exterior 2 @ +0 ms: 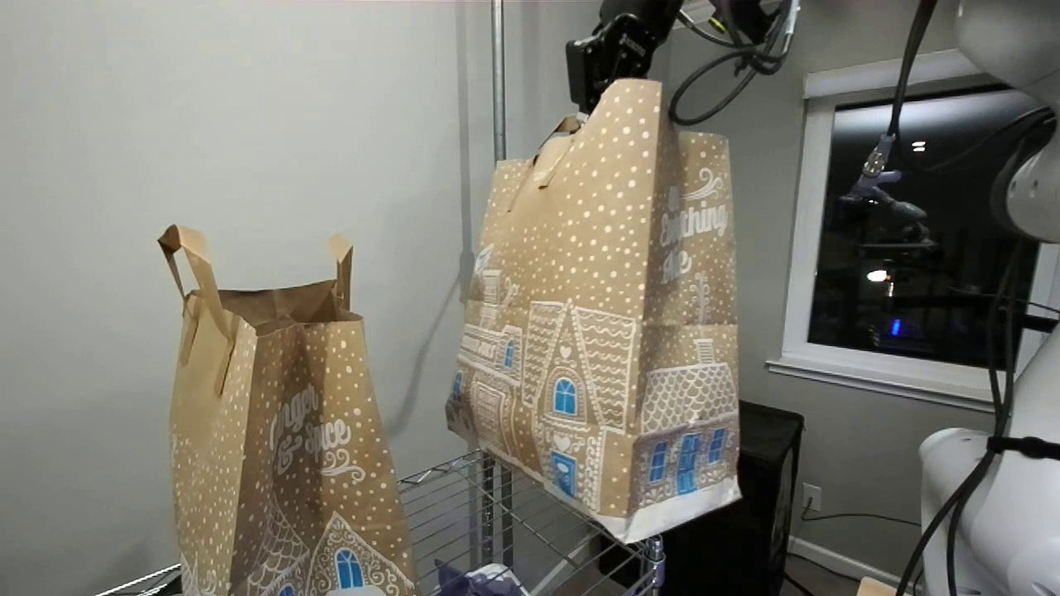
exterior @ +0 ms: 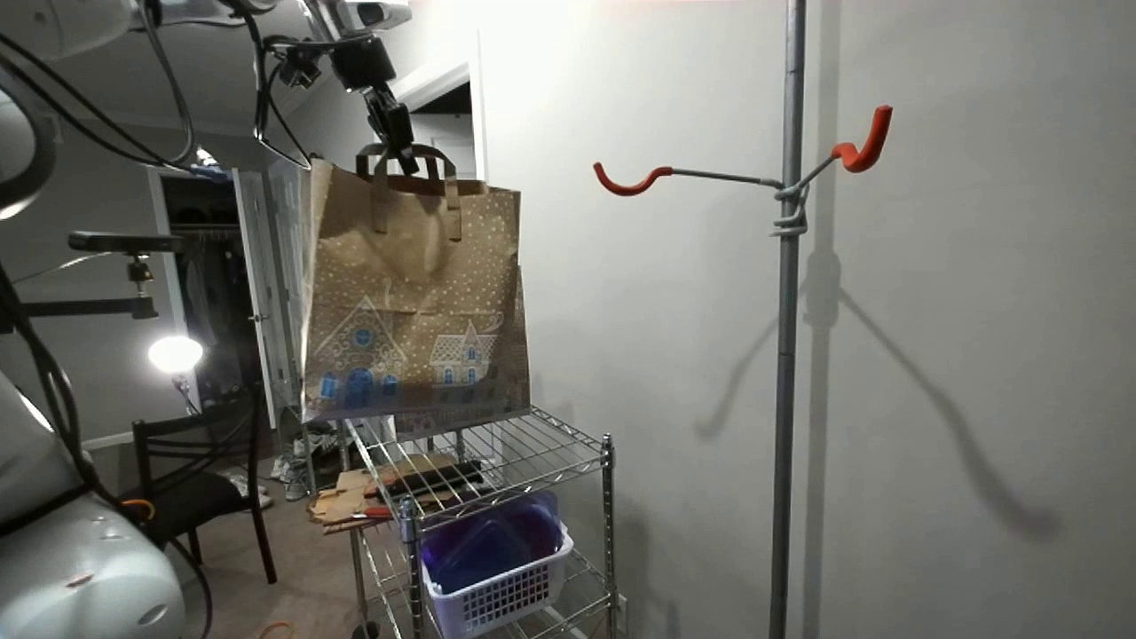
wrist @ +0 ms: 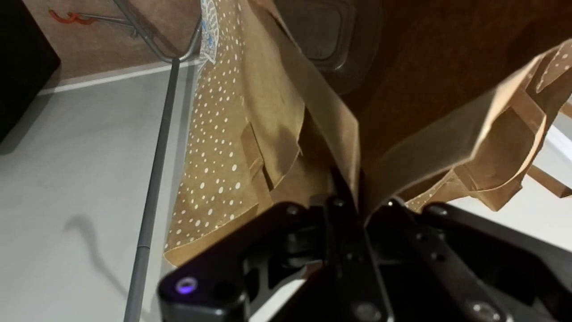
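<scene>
- Gripper (exterior: pixel 406 167): the jaws were closed on brown paper handle straps (wrist: pixel 324 103). Two lengths ran into the pinch in the wrist view; whether they belonged to one handle or both could not be told.
- Held paper bag (exterior 2: pixel 571 273): it hung below the gripper, its base sloping in an exterior view, with one upper corner raised near the cable loop (exterior 2: pixel 692 122). It showed above or just beside the wire rack (exterior: pixel 609 497); contact with the top shelf could not be judged.
- Surroundings: a second paper bag (exterior 2: pixel 290 430) stood apart, handles up. A grey pole (exterior: pixel 788 373) bore arms ending in red hooks (exterior: pixel 865 151), well apart from the held paper bag in an exterior view.
- Handling, as judged: firm, unbroken closure mattered, since the whole load appeared to hang from narrow paper. Slow, smooth motion was advisable to limit swing and spare the strap roots. Gathering both handles would have favoured a level base. The lower corners called for clearance above the rack's edge and posts, and the raised corner for distance from the cable loop.
</scene>
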Robot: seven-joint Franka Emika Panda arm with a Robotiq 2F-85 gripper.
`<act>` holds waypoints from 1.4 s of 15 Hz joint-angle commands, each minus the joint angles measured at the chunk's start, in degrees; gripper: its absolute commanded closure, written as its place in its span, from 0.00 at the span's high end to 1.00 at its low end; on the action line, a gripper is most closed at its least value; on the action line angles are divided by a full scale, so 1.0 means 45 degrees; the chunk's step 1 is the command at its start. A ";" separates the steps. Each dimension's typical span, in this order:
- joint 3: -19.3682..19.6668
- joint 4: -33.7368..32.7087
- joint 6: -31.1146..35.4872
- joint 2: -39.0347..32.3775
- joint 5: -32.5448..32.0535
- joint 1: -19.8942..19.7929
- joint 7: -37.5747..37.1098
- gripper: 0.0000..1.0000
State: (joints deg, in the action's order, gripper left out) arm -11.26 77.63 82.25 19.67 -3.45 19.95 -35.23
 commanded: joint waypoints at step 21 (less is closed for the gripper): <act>0.2335 0.2696 -0.0674 0.2675 0.2963 -0.4894 0.1083 0.04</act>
State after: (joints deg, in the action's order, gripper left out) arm -2.06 86.11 76.74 29.32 6.84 0.13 -31.66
